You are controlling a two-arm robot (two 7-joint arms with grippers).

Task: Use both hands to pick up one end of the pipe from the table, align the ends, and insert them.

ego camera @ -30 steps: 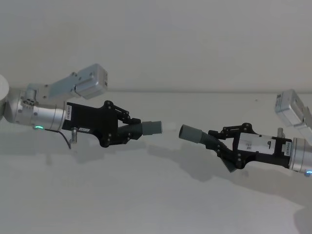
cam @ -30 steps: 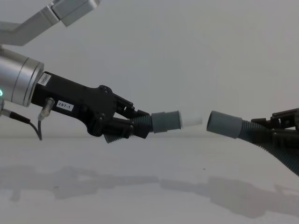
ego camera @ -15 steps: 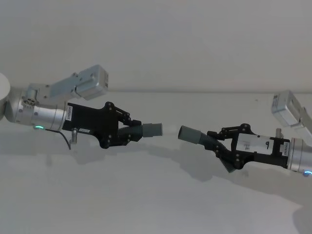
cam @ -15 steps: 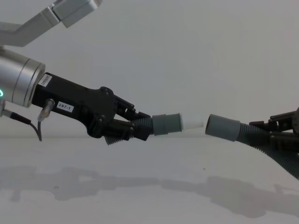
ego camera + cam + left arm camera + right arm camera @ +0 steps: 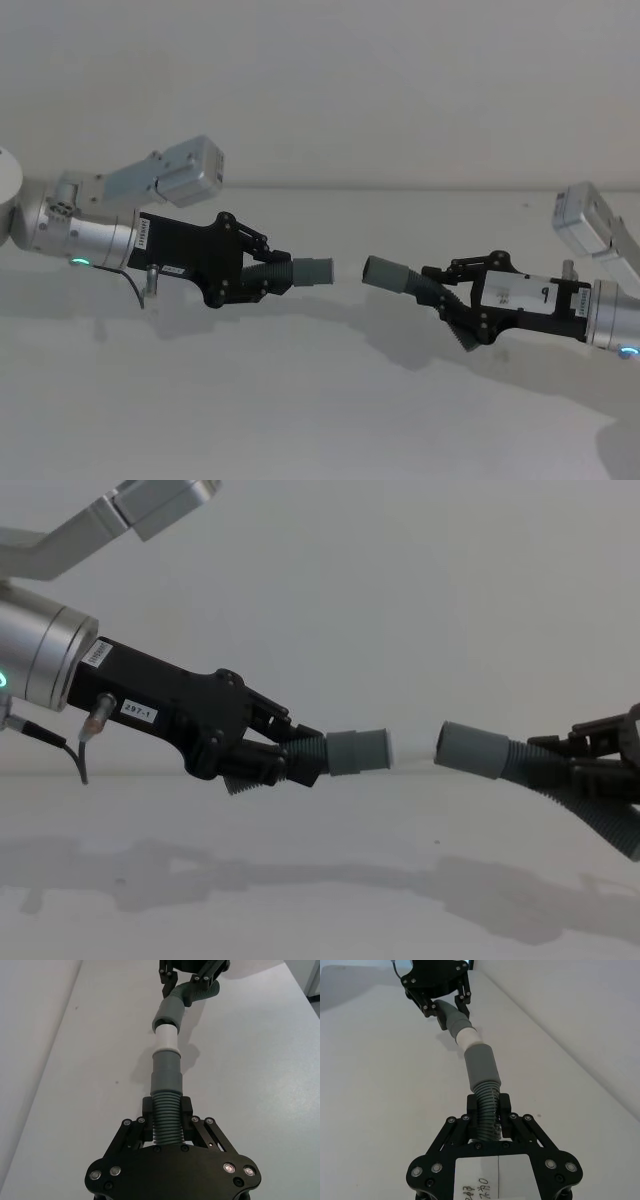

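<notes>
— How far along are you?

— Both pieces are off the table (image 5: 320, 900). My left gripper (image 5: 290, 752) is clamped on the ribbed part of the shorter pipe piece (image 5: 335, 754), cuff and pale tip (image 5: 412, 748) pointing across.

— And the other side?

— My right gripper (image 5: 560, 760) is closed around the ribs of the longer piece (image 5: 520, 760), its socket cuff (image 5: 470, 748) facing the tip. From the chest the tip meets the socket mouth, roughly in line; I can't tell whether it has entered.

— What's left?

— I judge lifting and aligning done; pushing the tip home remains.
</notes>
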